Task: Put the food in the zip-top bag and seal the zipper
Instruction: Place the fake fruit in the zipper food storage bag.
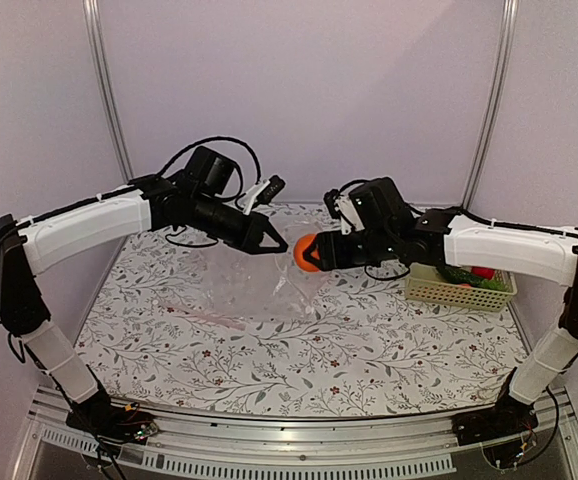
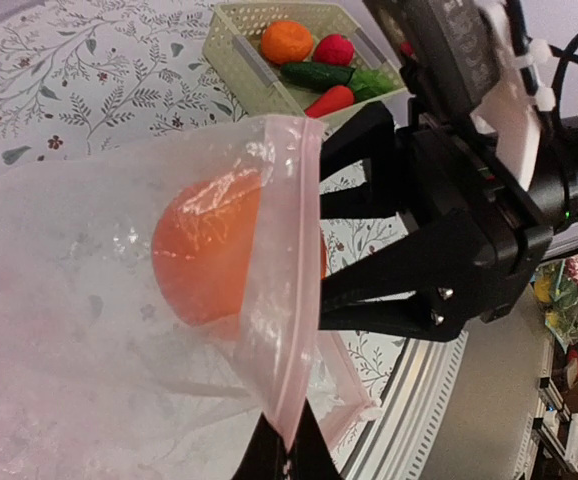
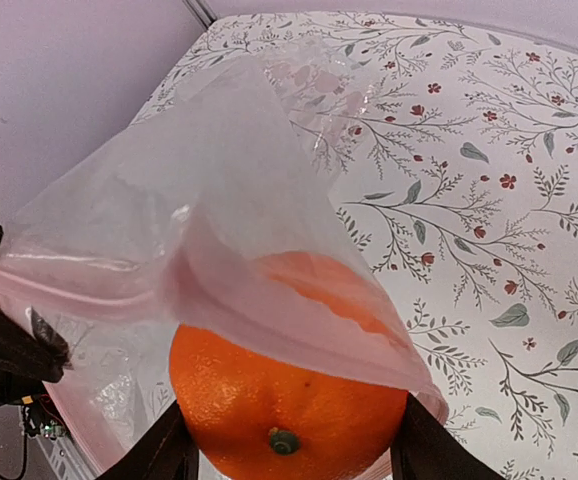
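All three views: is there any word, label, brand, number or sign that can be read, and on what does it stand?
None can be read.
The zip-top bag, the orange and the basket carry no print; the table cover shows only leaves and flowers.
The coloured clutter beyond the table in the left wrist view is too blurred to tell.

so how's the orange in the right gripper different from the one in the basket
The held orange is clamped between the fingers of the right gripper, up off the table; the basket orange lies untouched in the basket. The held orange sits partly inside the zip-top bag, with plastic draped over it; the basket orange is uncovered, beside a red fruit and a cucumber. Both are round and bright orange.
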`<act>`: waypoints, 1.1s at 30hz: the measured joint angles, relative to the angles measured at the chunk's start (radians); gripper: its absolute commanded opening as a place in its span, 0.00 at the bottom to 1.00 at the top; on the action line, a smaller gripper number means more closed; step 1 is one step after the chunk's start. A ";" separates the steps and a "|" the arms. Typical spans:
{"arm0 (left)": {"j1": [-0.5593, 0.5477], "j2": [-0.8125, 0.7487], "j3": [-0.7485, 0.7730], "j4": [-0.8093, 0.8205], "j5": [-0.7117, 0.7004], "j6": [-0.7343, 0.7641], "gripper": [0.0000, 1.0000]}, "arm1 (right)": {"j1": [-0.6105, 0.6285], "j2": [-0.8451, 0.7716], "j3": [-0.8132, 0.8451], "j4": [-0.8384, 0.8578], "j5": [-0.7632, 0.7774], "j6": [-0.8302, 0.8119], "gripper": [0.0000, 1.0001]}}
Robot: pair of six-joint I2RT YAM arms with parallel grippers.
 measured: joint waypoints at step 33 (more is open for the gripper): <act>-0.011 -0.007 -0.019 0.047 0.070 -0.002 0.00 | 0.024 0.090 0.081 0.004 -0.069 -0.023 0.80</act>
